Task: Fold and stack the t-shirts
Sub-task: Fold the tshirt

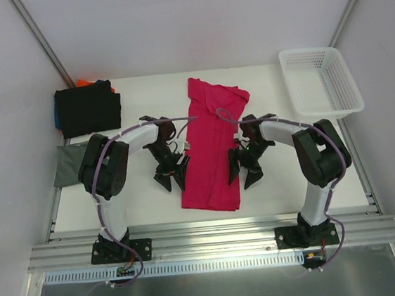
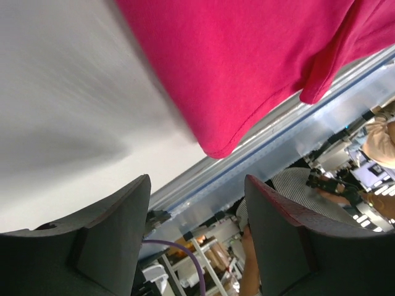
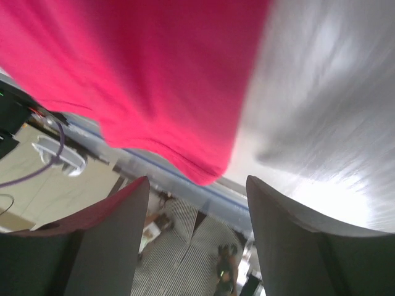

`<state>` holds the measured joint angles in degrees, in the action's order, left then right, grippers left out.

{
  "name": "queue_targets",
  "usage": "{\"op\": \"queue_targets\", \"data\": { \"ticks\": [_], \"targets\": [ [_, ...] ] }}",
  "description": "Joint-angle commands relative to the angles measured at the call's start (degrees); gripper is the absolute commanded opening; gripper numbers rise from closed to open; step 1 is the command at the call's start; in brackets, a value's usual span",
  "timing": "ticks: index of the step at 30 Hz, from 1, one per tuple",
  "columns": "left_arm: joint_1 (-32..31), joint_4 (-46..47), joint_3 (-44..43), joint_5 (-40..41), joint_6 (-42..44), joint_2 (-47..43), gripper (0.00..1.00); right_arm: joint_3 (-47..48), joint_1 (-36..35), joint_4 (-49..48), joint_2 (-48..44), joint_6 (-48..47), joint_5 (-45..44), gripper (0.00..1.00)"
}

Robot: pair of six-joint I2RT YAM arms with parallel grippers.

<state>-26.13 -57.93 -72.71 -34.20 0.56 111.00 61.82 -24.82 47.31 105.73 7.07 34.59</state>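
A crimson-pink t-shirt [image 1: 211, 146] lies folded into a long strip down the middle of the table, its neck end far and its hem near. My left gripper [image 1: 172, 180] hangs open just left of the strip's near half, nothing between its fingers. Open too, my right gripper [image 1: 245, 173] hovers just right of the same stretch. The left wrist view shows the shirt's near corner [image 2: 247, 68] ahead of the left gripper [image 2: 197, 191]. In the right wrist view the other hem corner [image 3: 160, 80] lies ahead of the right gripper [image 3: 197, 191]. Folded shirts are stacked at the far left, black on top [image 1: 89, 108].
A white mesh basket [image 1: 320, 82] stands at the far right. A grey-green folded shirt [image 1: 66, 165] lies at the table's left edge, in front of the stack, with blue and orange edges [image 1: 90, 82] showing under the black shirt. A metal rail [image 1: 206, 232] runs along the near edge.
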Motion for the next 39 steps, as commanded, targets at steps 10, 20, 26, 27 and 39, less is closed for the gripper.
{"op": "queue_targets", "data": {
  "ticks": [10, 20, 26, 27, 39],
  "targets": [
    [3.3, -1.9, -17.6, 11.2, 1.9, 4.2, 0.62, 21.7, 3.8, 0.8, 5.0, -5.6, -9.8, 0.71],
    [6.0, -4.3, -47.8, 13.0, 5.7, 16.5, 0.64, 50.8, 9.2, -3.0, 16.8, -8.8, -11.7, 0.74],
    [7.1, 1.8, -51.8, 21.3, 3.5, 11.6, 0.74, 67.6, 9.0, -7.3, 28.7, -9.7, -17.8, 0.75],
    [7.1, 2.3, -52.4, 22.1, 3.4, 10.8, 0.75, 69.5, 8.9, -7.6, 30.0, -10.0, -18.3, 0.75],
    [7.6, 5.4, -56.5, 25.7, 3.8, -4.5, 0.82, 73.3, 8.7, -9.8, 36.9, -10.0, -21.8, 0.78]
  ]
}}
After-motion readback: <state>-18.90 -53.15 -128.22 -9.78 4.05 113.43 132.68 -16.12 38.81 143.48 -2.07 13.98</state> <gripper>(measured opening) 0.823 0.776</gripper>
